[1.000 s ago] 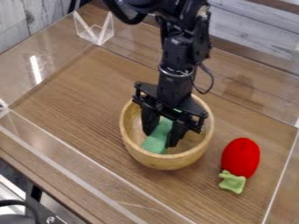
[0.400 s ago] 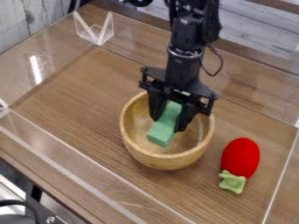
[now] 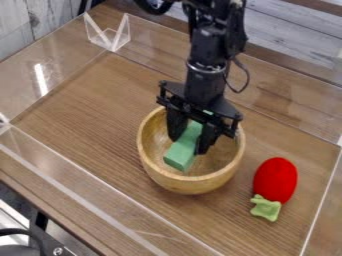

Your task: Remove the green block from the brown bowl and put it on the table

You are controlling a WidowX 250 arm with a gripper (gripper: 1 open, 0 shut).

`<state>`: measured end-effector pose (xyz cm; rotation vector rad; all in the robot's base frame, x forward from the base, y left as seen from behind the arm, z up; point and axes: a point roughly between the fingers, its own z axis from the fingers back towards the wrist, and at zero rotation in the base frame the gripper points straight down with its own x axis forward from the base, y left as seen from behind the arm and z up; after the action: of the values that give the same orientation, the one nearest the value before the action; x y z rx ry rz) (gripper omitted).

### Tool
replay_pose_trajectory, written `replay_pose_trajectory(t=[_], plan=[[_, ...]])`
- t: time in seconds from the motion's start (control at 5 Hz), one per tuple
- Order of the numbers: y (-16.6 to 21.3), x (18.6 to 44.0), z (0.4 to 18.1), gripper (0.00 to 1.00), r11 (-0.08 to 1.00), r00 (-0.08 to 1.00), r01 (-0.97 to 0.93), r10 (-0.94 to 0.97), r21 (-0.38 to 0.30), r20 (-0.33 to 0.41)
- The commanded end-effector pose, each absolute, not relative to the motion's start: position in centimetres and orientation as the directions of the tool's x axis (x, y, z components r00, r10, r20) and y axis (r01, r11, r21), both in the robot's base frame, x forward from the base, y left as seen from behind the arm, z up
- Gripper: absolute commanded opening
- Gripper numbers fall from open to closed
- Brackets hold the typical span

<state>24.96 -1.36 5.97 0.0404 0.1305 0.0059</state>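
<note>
The end effector (image 3: 191, 135) is pressing its fingers together, seemingly around the upper part of the green block (image 3: 185, 145), though the dark fingertips are making the contact hard to read. The block is slanting below the fingertips, inside the brown wooden bowl (image 3: 158, 168); it is appearing slightly lower than the higher position it was reaching a moment ago, so the lift is probably pausing or slipping, and the removal is remaining unfinished. The bowl's rim is surrounding the block, so more height is being needed before any sideways travel. Bare table (image 3: 80, 130) is lying to the image-left of the end effector, while the red toy (image 3: 275, 180) is crowding the opposite side.
</note>
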Motion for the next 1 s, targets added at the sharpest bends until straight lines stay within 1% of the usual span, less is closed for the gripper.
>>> replay_pose_trajectory(t=[0.0, 0.2, 0.4, 0.6, 0.8], plan=[[-1.3, 26.0, 8.8, 0.00, 0.999, 0.998, -0.036, 0.038, 0.034, -0.050], [-1.1, 26.6, 11.0, 0.00, 0.997, 0.997, -0.075, 0.075, 0.021, -0.012], [-0.1, 27.1, 12.9, 0.00, 0.994, 0.994, -0.108, 0.108, 0.000, 0.024], [2.1, 27.2, 14.1, 0.00, 0.996, 0.995, -0.083, 0.083, -0.013, 0.046], [4.5, 26.9, 14.2, 0.00, 0.999, 0.997, -0.038, 0.039, -0.023, 0.061]])
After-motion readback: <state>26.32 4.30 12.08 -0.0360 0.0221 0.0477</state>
